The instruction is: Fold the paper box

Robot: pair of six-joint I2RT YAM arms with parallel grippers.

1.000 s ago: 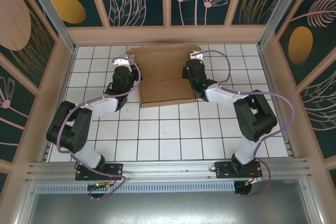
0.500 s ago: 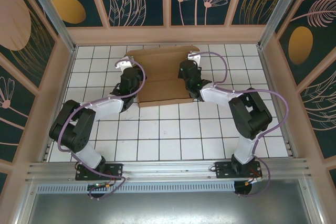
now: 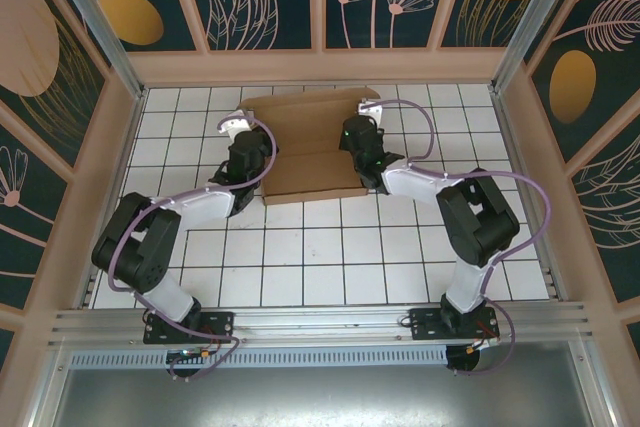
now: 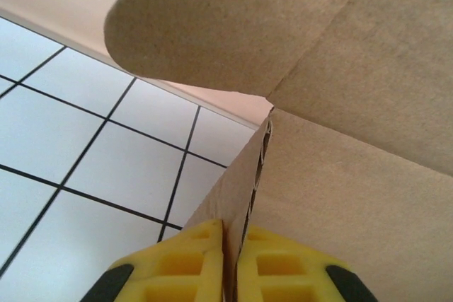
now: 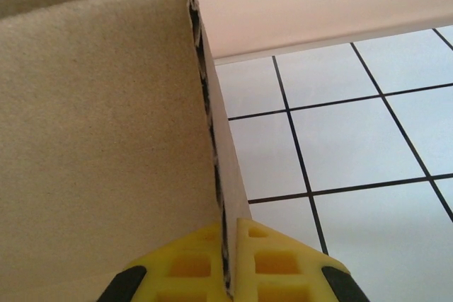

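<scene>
The paper box [image 3: 312,137] is judged to be light corrugated card, stiff across its panels but easily creased, so it is best held at the wall edges. It lies on the tiled bench [image 3: 300,257] near the far wall. Left jaws are clamped on its left side wall, right jaws on its right.

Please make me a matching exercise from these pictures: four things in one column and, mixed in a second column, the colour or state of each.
1 paper box
2 left gripper
3 right gripper
4 table

A white tiles, dark lines
B shut on the box's right edge
C brown cardboard
D shut on the box's left edge

Pairs: 1-C, 2-D, 3-B, 4-A
</scene>
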